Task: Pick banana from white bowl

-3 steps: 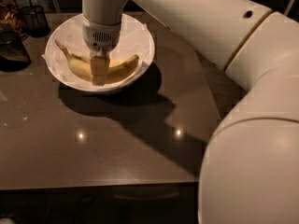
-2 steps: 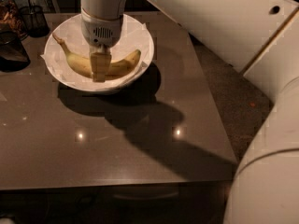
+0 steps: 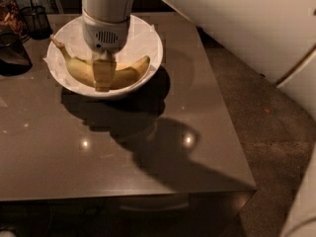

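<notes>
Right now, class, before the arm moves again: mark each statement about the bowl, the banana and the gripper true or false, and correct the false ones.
1. The banana lies inside the white bowl. True.
2. The bowl stands on the floor. False: it stands on the dark table, towards its far left part.
3. The gripper is down in the bowl, at the banana's middle. True.
4. Two bananas are in the bowl. False: only one is.
5. Something dark stands right of the bowl. False: the dark container stands left of it.
</notes>
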`<state>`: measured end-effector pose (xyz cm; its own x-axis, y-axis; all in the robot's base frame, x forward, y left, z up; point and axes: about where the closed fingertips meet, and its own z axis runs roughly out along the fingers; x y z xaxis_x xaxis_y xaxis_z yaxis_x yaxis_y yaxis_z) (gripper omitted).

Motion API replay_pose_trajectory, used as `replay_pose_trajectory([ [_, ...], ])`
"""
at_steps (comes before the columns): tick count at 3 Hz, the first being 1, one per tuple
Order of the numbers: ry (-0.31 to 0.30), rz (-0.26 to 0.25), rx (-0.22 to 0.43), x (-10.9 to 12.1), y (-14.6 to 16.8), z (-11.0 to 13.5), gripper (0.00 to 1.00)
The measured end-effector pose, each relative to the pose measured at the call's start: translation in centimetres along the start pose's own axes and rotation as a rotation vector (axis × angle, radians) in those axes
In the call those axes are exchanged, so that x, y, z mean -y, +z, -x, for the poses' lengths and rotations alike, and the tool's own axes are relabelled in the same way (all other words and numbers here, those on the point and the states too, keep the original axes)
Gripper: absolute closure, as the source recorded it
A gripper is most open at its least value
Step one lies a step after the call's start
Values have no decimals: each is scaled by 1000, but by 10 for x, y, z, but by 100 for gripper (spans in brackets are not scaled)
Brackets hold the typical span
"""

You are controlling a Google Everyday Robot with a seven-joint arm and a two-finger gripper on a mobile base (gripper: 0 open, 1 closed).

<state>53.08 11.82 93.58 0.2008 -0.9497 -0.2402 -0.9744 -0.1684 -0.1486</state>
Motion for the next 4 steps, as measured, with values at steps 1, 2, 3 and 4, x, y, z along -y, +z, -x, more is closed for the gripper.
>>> replay_pose_trajectory([
  [1, 45, 3, 16, -36, -10, 3, 100],
  [2, 98, 8, 33, -69, -18, 5, 100],
  [3, 142, 12, 48, -96, -24, 5, 100],
  [4, 144, 13, 48, -98, -24, 5, 100],
])
